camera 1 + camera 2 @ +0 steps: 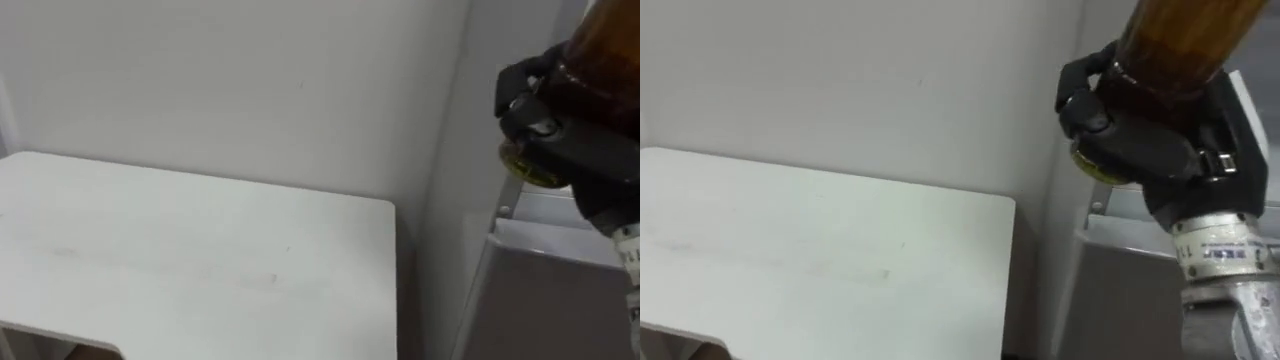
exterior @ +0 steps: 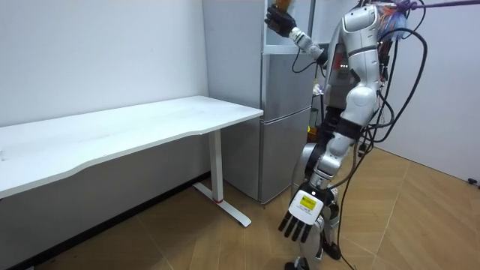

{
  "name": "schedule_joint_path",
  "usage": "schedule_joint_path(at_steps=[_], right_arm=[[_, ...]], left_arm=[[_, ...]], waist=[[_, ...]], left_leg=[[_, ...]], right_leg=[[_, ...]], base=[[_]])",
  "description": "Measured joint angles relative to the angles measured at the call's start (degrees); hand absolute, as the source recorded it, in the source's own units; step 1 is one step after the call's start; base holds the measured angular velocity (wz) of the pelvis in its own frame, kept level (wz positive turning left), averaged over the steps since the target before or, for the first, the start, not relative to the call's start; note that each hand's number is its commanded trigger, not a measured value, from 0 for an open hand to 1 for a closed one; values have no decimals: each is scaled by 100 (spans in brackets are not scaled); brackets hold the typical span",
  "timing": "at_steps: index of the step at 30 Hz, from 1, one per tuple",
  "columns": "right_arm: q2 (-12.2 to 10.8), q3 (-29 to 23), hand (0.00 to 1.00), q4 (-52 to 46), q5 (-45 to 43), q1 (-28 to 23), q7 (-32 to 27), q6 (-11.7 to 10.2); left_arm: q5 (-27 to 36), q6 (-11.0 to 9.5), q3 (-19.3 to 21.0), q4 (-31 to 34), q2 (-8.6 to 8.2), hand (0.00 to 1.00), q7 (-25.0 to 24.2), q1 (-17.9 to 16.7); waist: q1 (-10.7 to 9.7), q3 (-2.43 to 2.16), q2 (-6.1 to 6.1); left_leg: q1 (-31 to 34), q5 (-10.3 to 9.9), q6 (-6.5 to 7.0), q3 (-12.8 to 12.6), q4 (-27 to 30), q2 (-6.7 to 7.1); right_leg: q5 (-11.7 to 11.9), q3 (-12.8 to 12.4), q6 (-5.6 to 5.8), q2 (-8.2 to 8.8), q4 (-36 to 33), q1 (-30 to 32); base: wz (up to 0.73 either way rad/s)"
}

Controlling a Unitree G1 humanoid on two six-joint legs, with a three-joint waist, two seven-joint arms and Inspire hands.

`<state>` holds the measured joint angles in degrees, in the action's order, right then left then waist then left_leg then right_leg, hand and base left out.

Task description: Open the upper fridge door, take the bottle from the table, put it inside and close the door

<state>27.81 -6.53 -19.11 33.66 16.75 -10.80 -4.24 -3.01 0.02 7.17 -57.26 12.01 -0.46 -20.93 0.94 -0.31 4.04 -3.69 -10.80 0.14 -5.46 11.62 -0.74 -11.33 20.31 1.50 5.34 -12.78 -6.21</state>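
Note:
A brown bottle is held upright, high at the right of both eye views. My right hand is shut round its lower part, dark fingers wrapped about the glass. In the room view this hand holds the bottle up at the top part of the tall grey fridge, and I stand right in front of the fridge. My left hand hangs low beside me with straight fingers, holding nothing.
A white table stands against the wall to the left of the fridge, its right end close to the fridge's side. A grey fridge panel lies below my raised hand. Wooden floor spreads around me.

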Motion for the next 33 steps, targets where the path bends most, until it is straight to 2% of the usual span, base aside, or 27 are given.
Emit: schedule_joint_path(at_steps=[4,10,13,16,23,27,29,33], right_arm=[[114,-446,100,-29,-22,-242,-105,0],[226,-1121,100,190,-4,-363,-299,5],[226,-1396,100,348,43,-442,-327,9],[226,-1506,100,634,327,-458,-364,40],[230,-1518,100,1673,442,-430,-564,189],[231,-1502,100,2253,489,-425,-748,409],[231,-1465,100,2520,443,-295,-835,570],[344,-1376,100,3173,409,91,-1053,578]], left_arm=[[-35,-8,261,38,-2,0,-16,-26],[-40,-13,625,36,-39,0,-9,-22],[-45,-12,638,37,-39,0,-8,-37],[-48,-6,638,38,-39,0,0,-39],[-48,97,634,34,-36,0,109,-89],[-49,159,635,36,-37,0,113,-95],[-134,232,651,36,-55,0,106,-115],[-165,258,667,70,-64,0,66,-93]], waist=[[-76,8,21],[-217,25,45],[-230,30,68],[-238,41,124],[-122,22,171],[-48,17,149],[-28,24,156],[5,32,174]], left_leg=[[-91,-93,-38,-106,9,-69],[-151,-101,-39,-199,1,-77],[-183,-110,-35,-234,-11,-79],[-173,-132,-30,-242,10,-80],[-89,-222,-26,-284,195,-123],[-86,-221,-27,-242,175,-124],[-85,-220,-29,-227,149,-124],[-30,-219,-28,-224,196,-124]], right_leg=[[1,-129,-3,-69,19,-85],[1,-200,-3,-79,18,-66],[1,-234,-3,-80,13,-69],[0,-246,-3,-80,7,-62],[1,-283,-3,-107,-11,-54],[1,-247,-3,-108,-13,-63],[-3,-243,-1,-108,-36,-54],[-19,-239,0,-94,-106,27]], base=[[-15],[-9],[-9],[-1],[-2],[4],[0],[0]])
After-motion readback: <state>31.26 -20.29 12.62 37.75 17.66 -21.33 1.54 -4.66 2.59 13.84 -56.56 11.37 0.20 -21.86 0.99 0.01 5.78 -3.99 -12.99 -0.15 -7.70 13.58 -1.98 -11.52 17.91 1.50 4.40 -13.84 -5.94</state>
